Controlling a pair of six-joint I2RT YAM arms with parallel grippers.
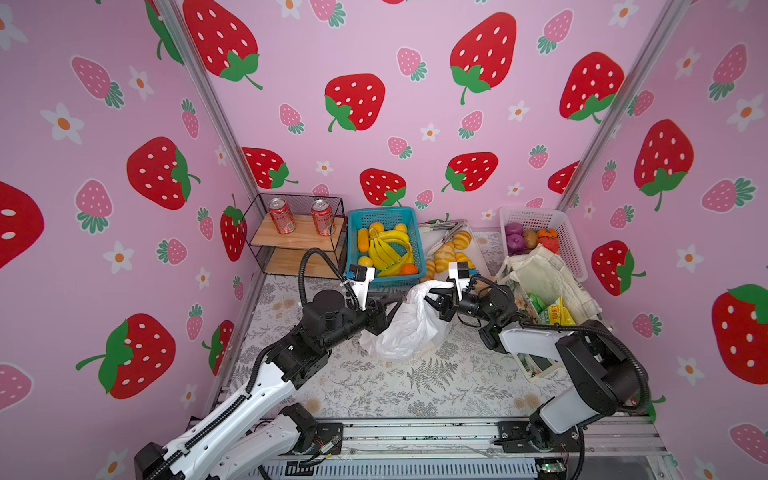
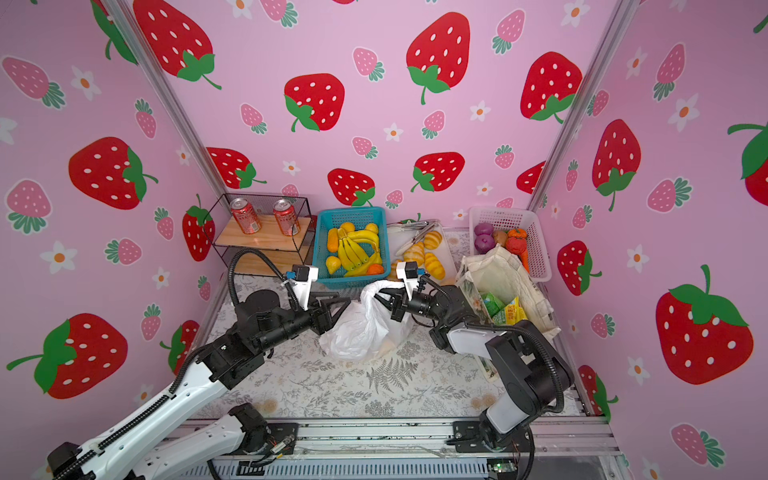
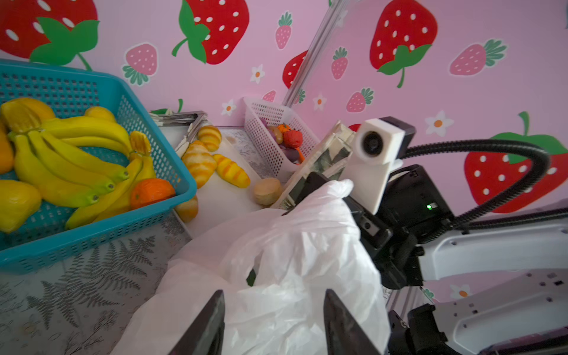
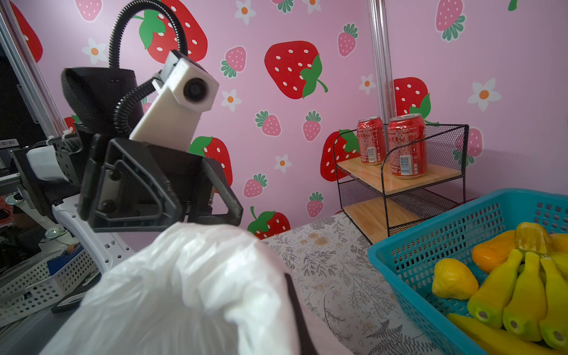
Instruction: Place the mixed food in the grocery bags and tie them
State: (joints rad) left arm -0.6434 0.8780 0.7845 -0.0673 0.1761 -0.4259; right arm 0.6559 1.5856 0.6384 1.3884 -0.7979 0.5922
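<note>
The white plastic grocery bag (image 1: 407,328) (image 2: 365,332) (image 3: 292,246) (image 4: 184,292) stands crumpled mid-table. My right gripper (image 1: 429,297) (image 2: 380,299) is shut on its upper handle; in the right wrist view the plastic hides the jaws except one dark finger (image 4: 293,295). My left gripper (image 1: 395,301) (image 2: 343,301) (image 3: 273,292) is open at the bag's left side, its fingers apart over the plastic. The cream canvas tote (image 1: 540,274) (image 2: 503,274) lies open at the right, with green and yellow snack packets (image 1: 550,309) inside. Golden rolls (image 1: 446,251) (image 3: 199,161) rest on a white tray.
A blue basket (image 1: 386,214) (image 4: 408,261) of bananas and yellow fruit sits behind the bag. A white basket (image 1: 536,216) of vegetables stands at the back right. A wire shelf (image 1: 291,245) with two red cans (image 1: 282,216) is at the back left.
</note>
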